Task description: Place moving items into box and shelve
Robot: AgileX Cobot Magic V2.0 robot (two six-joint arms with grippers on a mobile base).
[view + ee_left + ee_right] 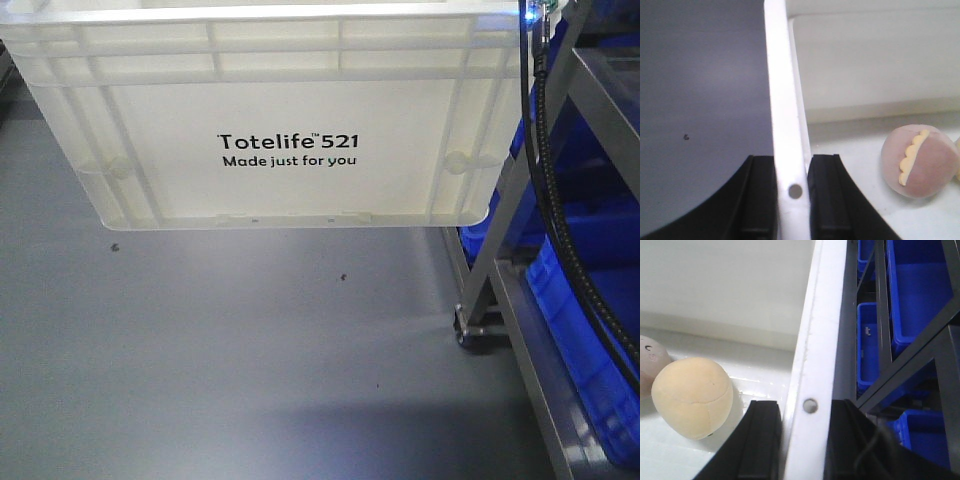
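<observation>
The box [300,150], a large white crate printed "Totelife 521", hangs above the grey floor. In the left wrist view my left gripper [792,192] is shut on the box's left rim [782,100], one black finger on each side of the wall. My right gripper [807,440] is shut the same way on the right rim [815,340]. Two moving items lie on the box's bottom. One is a pale pinkish round piece [920,160] with a yellow scalloped seam. The other is a tan-yellow round piece [692,397], beside the pinkish one [650,362].
A grey metal shelf rack [520,200] on a caster [468,335] stands just right of the box, holding blue bins [590,300] on several levels [910,290]. A black cable [560,230] hangs in front of it. Grey floor [250,350] lies below the box.
</observation>
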